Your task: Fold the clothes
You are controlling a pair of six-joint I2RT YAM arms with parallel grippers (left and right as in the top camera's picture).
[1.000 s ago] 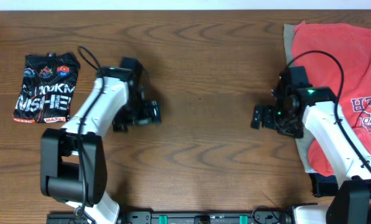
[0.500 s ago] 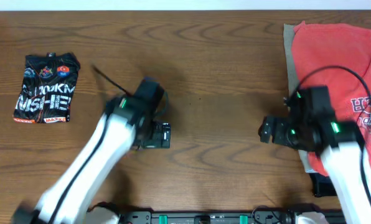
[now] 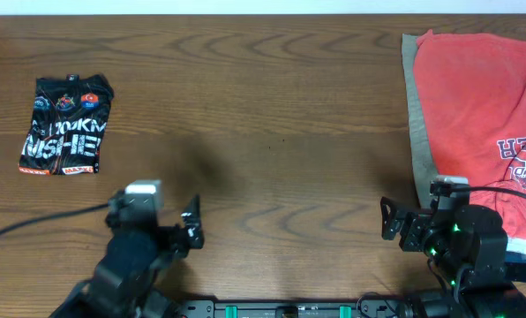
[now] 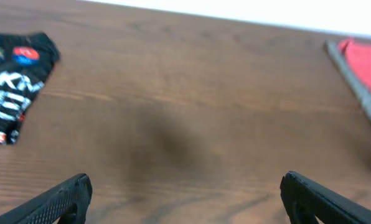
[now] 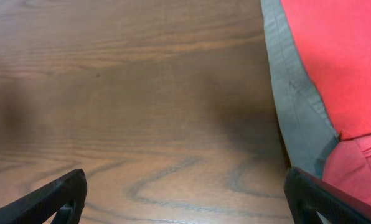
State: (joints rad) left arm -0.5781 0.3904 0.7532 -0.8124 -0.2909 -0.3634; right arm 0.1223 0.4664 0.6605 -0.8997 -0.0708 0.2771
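The black sports jersey point(image 3: 65, 125) lies folded at the table's far left; it also shows at the left edge of the left wrist view point(image 4: 11, 84). A coral-red printed T-shirt point(image 3: 484, 115) lies spread at the right over a beige garment point(image 3: 411, 115); both show in the right wrist view, the T-shirt point(image 5: 335, 56) and the beige edge point(image 5: 297, 118). My left gripper point(image 3: 192, 231) is open and empty near the front edge, its fingers wide apart in its wrist view point(image 4: 185, 196). My right gripper point(image 3: 394, 228) is open and empty, just left of the beige garment point(image 5: 185, 199).
The wooden table point(image 3: 272, 132) runs between the jersey and the red T-shirt. A dark object point(image 3: 462, 263) peeks out under the red T-shirt at the front right. A black cable point(image 3: 33, 225) trails left from the left arm.
Both arms have pulled back from the table's middle toward the front edge. Both grippers stay empty. The clothes have not moved.
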